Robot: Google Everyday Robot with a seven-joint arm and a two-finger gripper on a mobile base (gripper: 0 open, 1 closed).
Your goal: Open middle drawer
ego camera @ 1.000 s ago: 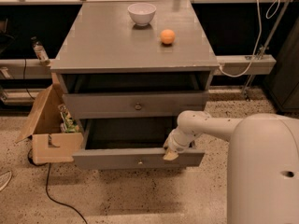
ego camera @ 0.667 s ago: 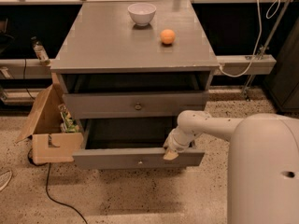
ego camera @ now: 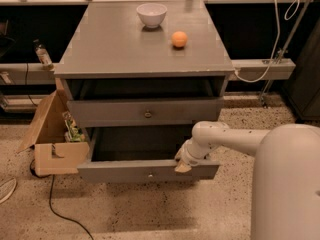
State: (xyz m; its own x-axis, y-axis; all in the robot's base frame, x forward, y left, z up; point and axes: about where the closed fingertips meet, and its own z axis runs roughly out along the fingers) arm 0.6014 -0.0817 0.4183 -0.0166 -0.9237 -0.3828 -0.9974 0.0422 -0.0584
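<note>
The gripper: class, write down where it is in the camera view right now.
The gripper is low and right of centre in the view, at the top front edge of the pulled-out middle drawer, right of its small knob.

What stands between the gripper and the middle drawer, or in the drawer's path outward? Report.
Nothing visible. The gripper is at the top edge of the middle drawer front, right of centre. The floor ahead shows nothing; the cardboard box stands beside the drawer's left end, not in front.
</note>
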